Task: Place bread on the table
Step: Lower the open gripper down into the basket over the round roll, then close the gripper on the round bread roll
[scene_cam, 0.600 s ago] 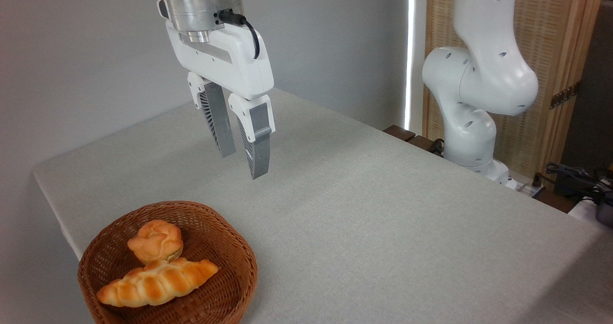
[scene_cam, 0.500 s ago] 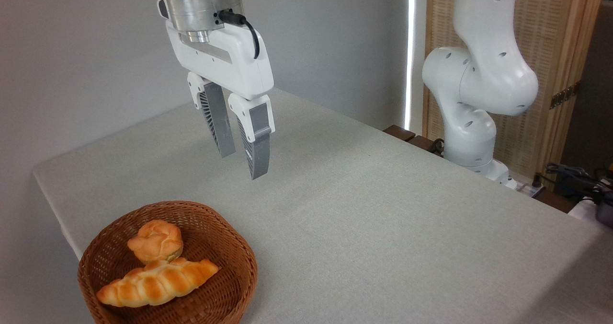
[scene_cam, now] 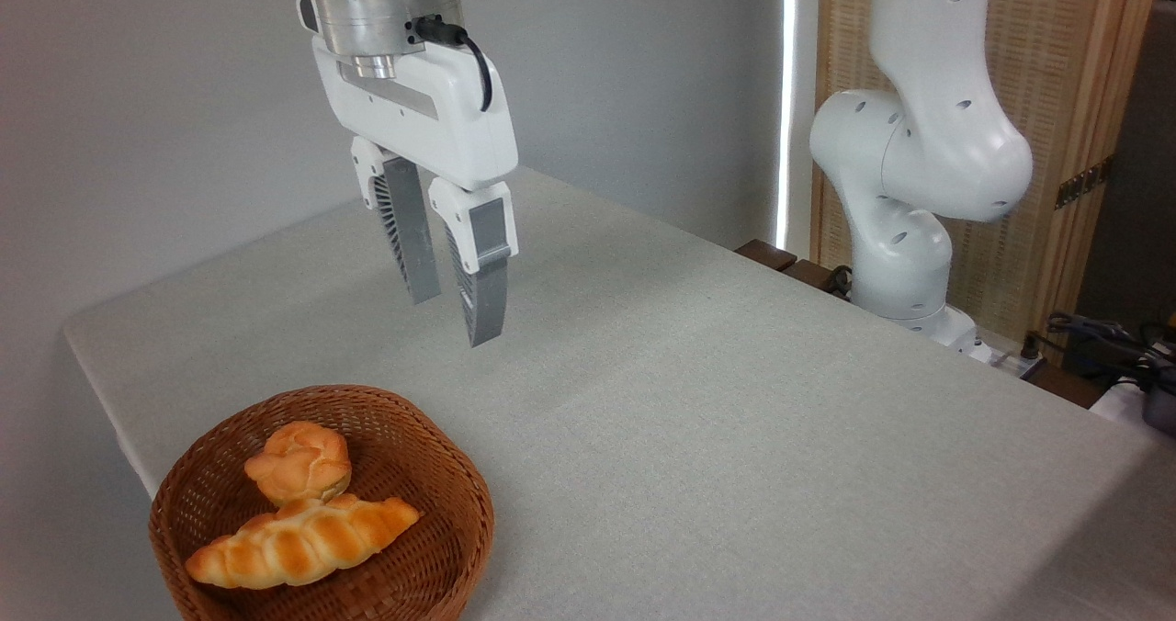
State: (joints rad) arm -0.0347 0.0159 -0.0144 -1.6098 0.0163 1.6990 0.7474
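**Inventory: table, room and contents**

Surface. Your table is a large rectangle under a plain light grey cloth, woven texture visible, running from the near right corner back toward the far wall. Soft shadows lie on it beneath the tool.

Container. A round brown wicker basket sits at the table's near left corner.

Contents. The bread, a small round golden-orange bun with a knobbly top, lies inside the basket toward its back. A longer braided loaf lies in front of it, touching it.

Tool. Your gripper hangs above the table, behind the basket and well apart from both items. Its grey fingers point downward with a wide gap between them, and they hold nothing. A black cable loops at its wrist.

Room. A plain grey wall stands behind the table. At the right you have the white arm base, a wooden slatted screen behind it, a bright vertical strip of light beside that, and dark cables at the far right edge.
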